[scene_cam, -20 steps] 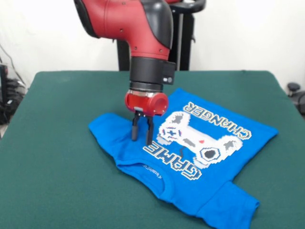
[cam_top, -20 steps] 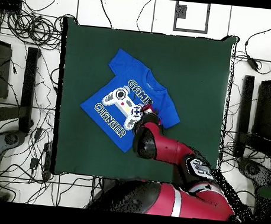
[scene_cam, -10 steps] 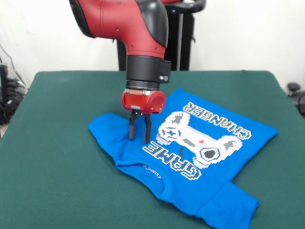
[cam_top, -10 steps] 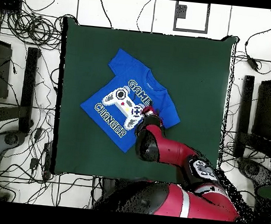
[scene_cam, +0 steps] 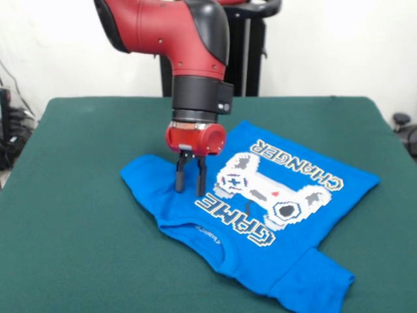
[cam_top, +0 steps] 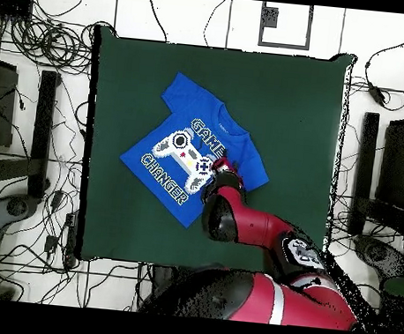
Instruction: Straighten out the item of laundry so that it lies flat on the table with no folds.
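The gripper [scene_cam: 189,184] stands with its two fingers fully apart, tips down on the blue T-shirt [scene_cam: 260,215], holding nothing. The shirt lies print-up directly beneath it on the green table [scene_cam: 71,215], its white controller print [scene_cam: 267,192] just beside the fingers.

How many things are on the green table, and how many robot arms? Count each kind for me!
Blue T-shirt: 1, lying print side up on the table
Red and black robot arm: 1, its gripper down at the shirt, jaws fully apart
Green table: 1
Total: 3
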Available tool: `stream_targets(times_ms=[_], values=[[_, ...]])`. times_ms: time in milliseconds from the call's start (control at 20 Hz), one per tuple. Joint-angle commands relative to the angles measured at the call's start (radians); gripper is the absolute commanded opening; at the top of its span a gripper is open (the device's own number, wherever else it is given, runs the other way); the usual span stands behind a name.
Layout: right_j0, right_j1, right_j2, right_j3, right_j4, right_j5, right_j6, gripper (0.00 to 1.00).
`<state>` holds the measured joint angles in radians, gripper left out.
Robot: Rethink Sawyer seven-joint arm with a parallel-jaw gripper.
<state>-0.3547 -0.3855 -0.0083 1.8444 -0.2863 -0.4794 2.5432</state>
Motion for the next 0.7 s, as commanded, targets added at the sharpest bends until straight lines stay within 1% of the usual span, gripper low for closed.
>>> stream_targets(times_ms=[50, 250, 400, 550, 650, 700], values=[[-0.02, -0.107, 0.089, 0.046, -0.01, 0.161, 0.085, 1.0], [-0.049, -0.211, 0.128, 0.11, -0.006, 0.244, 0.09, 1.0], [-0.071, -0.266, 0.158, 0.138, 0.0, 0.303, 0.088, 1.0], [-0.105, -0.346, 0.197, 0.173, 0.012, 0.391, 0.076, 1.0], [-0.133, -0.374, 0.225, 0.184, 0.01, 0.429, 0.063, 1.0], [-0.139, -0.372, 0.23, 0.183, 0.007, 0.433, 0.06, 1.0]])
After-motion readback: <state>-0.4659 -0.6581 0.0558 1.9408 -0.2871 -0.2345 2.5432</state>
